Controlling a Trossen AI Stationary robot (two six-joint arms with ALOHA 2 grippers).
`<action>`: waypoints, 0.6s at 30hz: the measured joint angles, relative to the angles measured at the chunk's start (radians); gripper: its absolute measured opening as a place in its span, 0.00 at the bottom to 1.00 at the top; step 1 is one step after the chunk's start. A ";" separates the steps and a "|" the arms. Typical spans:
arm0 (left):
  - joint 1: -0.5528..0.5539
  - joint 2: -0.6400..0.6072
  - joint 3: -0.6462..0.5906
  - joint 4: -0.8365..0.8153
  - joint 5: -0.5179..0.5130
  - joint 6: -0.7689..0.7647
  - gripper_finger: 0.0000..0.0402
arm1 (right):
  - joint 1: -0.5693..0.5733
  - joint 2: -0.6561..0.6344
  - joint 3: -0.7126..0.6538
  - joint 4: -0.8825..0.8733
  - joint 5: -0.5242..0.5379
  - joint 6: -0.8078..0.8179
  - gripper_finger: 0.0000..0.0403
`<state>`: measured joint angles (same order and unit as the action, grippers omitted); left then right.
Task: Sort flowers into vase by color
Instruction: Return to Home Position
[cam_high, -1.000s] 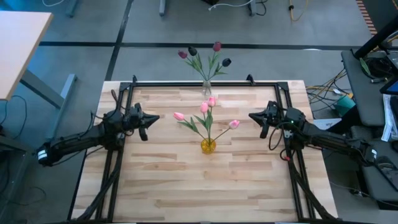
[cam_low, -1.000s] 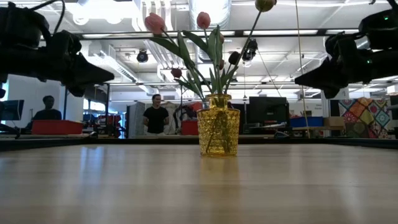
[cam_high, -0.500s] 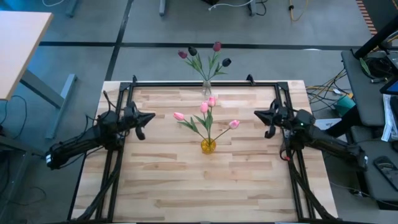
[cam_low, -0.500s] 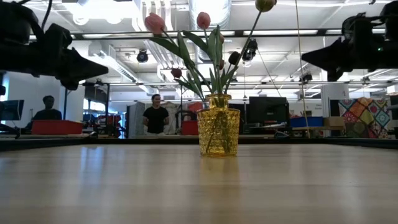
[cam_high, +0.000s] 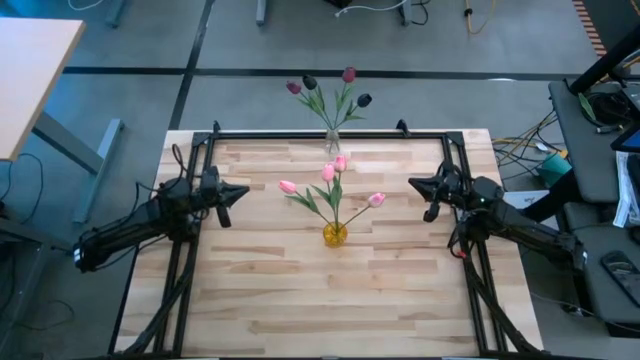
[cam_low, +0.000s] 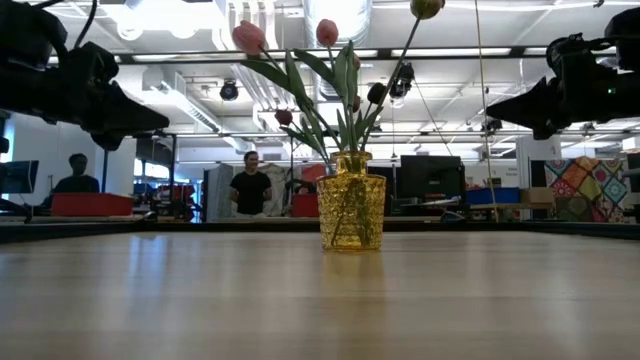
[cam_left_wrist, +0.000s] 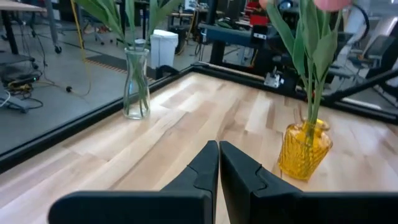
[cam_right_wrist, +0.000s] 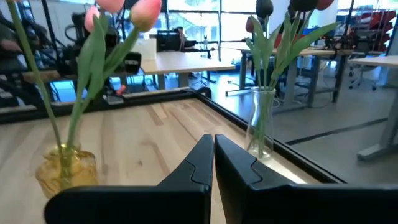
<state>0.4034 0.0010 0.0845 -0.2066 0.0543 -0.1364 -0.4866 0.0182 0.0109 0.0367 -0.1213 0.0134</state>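
**Wooden table, two filled vases, a gripper at each side**

Wood planks are forming the table (cam_high: 260, 290). At its left edge the left gripper (cam_high: 241, 190) is hovering above the surface and pointing inward toward the middle. Its fingers (cam_left_wrist: 202, 168) are lying pressed together with only a thin seam between them, and they are gripping nothing. In the low view this gripper (cam_low: 160, 120) is hanging high over the tabletop, well apart from the flowers.

Toward the centre, the yellow vase (cam_high: 335, 235) is standing upright on the planks. It is holding all four pink tulips (cam_high: 328, 173), whose heads are fanning out above it. Behind it, at the far edge just inside the black frame (cam_high: 270, 133), the transparent vase (cam_high: 332, 143) is also standing upright. It is carrying the four dark tulips (cam_high: 309, 82): two black-headed, one maroon and one redder. The two vases are sitting apart, roughly in line along the table's middle. Beyond the table, in the low view, a person (cam_low: 250, 190) in a dark top is standing in the room.

At the right edge the right gripper (cam_high: 413, 184) is hovering and pointing inward, facing the left one across the flowers. Its fingers (cam_right_wrist: 199, 158) are likewise resting closed against each other and carrying nothing. In the low view it (cam_low: 490, 107) is hanging high, clear of both vases.
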 joint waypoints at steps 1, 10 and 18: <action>0.000 0.002 0.000 0.000 -0.002 -0.009 0.00 | 0.000 0.004 0.000 -0.002 0.005 -0.012 0.02; 0.000 0.044 0.000 -0.003 -0.003 -0.043 0.00 | 0.000 0.038 0.000 -0.006 0.021 0.009 0.02; 0.000 0.065 0.000 -0.001 -0.003 -0.046 0.00 | 0.000 0.037 0.000 -0.007 0.020 0.010 0.02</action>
<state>0.4034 0.0656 0.0849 -0.2077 0.0513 -0.1822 -0.4866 0.0557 0.0109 0.0296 -0.1009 0.0231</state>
